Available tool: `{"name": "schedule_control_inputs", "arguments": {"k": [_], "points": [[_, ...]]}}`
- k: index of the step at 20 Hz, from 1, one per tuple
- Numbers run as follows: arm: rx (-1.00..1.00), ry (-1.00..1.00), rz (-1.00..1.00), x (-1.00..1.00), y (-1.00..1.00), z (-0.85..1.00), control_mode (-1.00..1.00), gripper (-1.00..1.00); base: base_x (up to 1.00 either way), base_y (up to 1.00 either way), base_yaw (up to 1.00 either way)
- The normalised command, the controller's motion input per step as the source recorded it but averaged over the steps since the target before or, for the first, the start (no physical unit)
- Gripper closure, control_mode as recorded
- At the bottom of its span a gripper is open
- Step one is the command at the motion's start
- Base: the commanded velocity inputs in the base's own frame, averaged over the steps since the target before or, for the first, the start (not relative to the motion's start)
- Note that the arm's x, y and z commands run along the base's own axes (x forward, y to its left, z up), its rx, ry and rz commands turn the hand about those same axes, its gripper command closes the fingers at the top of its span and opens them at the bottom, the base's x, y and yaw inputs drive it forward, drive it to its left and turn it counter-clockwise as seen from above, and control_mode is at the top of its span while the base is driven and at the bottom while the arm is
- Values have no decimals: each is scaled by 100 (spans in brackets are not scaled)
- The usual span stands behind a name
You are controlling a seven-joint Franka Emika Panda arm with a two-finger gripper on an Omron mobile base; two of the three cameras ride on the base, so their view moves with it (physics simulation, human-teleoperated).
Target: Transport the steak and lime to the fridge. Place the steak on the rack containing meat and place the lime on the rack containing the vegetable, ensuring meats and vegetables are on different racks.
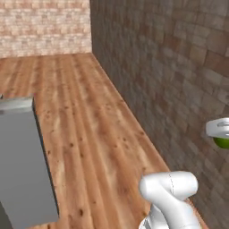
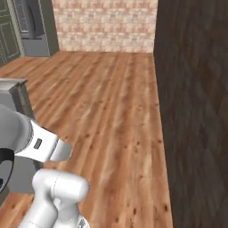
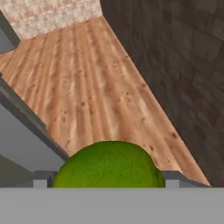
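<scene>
The lime (image 3: 108, 165), a smooth green ball, sits between the two fingertips of my gripper (image 3: 107, 183), and the jaws are shut on it. From the left base view the lime (image 1: 222, 142) peeks out under the white hand (image 1: 218, 128) at the right edge, held high above the wooden floor beside the dark brick wall. A tall grey appliance with door handles (image 2: 34, 26), which looks like the fridge, stands far off at the back left. The steak is out of view.
Wooden floor (image 1: 89, 125) stretches ahead to a pale brick back wall (image 2: 104, 24). A dark brick wall (image 1: 179, 67) runs along the right. A grey cabinet block (image 1: 22, 165) stands close on the left. Green cabinets (image 2: 6, 31) stand at the far left.
</scene>
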Motion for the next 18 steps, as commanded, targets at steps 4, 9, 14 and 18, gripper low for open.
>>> {"name": "schedule_control_inputs", "arguments": {"k": [4,9,14,18], "points": [[0,0,0,0,0,0,100,100,100,-42,6],[0,0,0,0,0,0,100,100,100,0,0],[0,0,0,0,0,0,100,100,100,3,-1],[0,0,0,0,0,0,100,100,100,27,-6]]}}
